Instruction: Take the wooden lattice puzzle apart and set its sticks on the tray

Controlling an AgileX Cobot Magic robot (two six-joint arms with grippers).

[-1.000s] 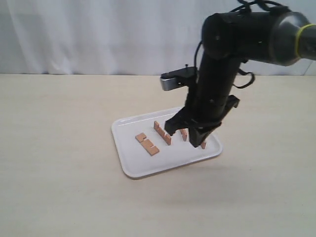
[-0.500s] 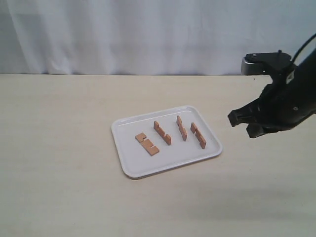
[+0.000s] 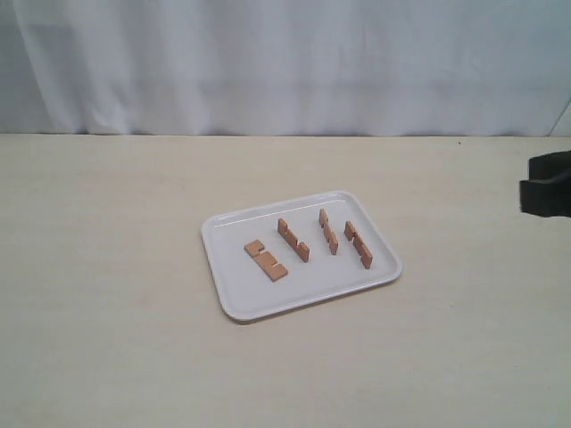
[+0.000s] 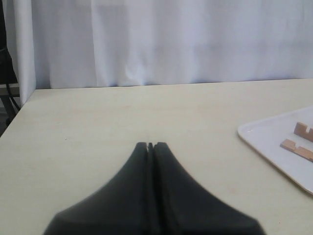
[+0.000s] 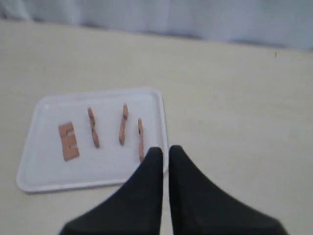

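Observation:
The wooden lattice puzzle is in pieces. Several separate sticks rest on the white tray point(image 3: 234, 287) in the middle of the table. One stick point(image 3: 266, 259) lies flat, and three others point(image 3: 293, 239) point(image 3: 328, 231) point(image 3: 359, 244) stand on edge in a row. My right gripper point(image 5: 165, 149) is shut and empty, hovering off the tray's point(image 5: 44, 171) right side, well away from the sticks. Only a dark part of that gripper point(image 3: 546, 196) shows at the exterior view's right edge. My left gripper point(image 4: 150, 145) is shut and empty over bare table, well away from the tray point(image 4: 264, 142).
A white curtain point(image 3: 285, 62) hangs behind the beige table point(image 3: 107, 267). In the left wrist view the table's side edge point(image 4: 19, 110) runs past a dark stand point(image 4: 7, 68).
The right arm has pulled away from above the tray, swinging right until only its tip shows at the frame edge. The sticks on the tray have not moved.

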